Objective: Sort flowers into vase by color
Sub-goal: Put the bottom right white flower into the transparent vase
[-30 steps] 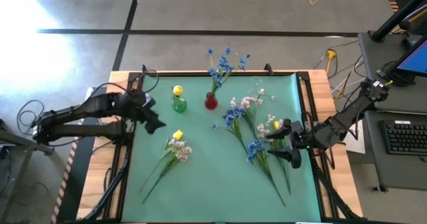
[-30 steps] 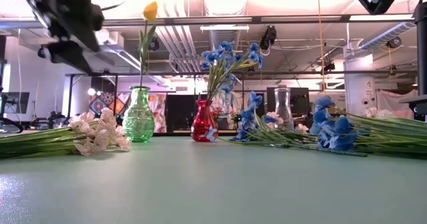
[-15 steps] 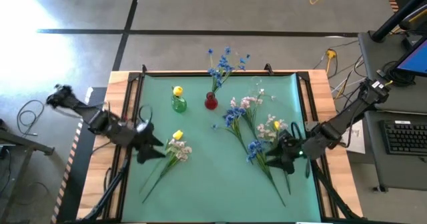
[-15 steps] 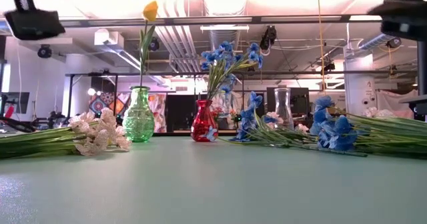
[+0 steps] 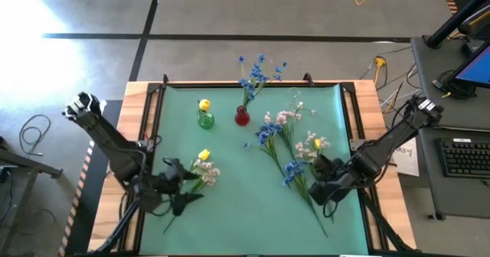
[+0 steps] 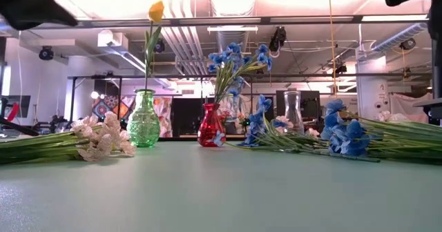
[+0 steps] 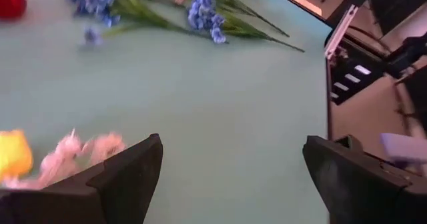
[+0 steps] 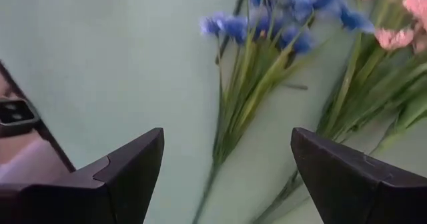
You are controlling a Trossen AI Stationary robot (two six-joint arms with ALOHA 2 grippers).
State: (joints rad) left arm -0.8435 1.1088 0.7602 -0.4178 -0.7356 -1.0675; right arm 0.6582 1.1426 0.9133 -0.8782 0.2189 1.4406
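Observation:
A green vase (image 5: 205, 120) holds one yellow flower, and a red vase (image 5: 242, 118) holds blue ones. A clear vase (image 6: 293, 114) stands behind the right pile. One yellow bud (image 5: 204, 156) and pink-white blossoms (image 5: 208, 173) lie at the left with their stems toward the near edge. Blue flowers (image 5: 291, 170), pink sprays and a yellow bud lie in a pile on the right. My left gripper (image 5: 181, 187) hovers open by the left bundle's stems. My right gripper (image 5: 321, 183) hovers open over the right pile's stems (image 8: 247, 97).
The green mat (image 5: 245, 211) has bare room in the middle and along the near edge. Black clamps and cables sit at the mat's left and right edges. A desk with a keyboard (image 5: 463, 157) stands beyond the table's right side.
My left arm has swung from beside the green vase toward the near edge and turned, so its gripper now hovers at the left bundle's stems. My right gripper has moved a little toward the near edge over the right pile's stems. The flowers lie as before.

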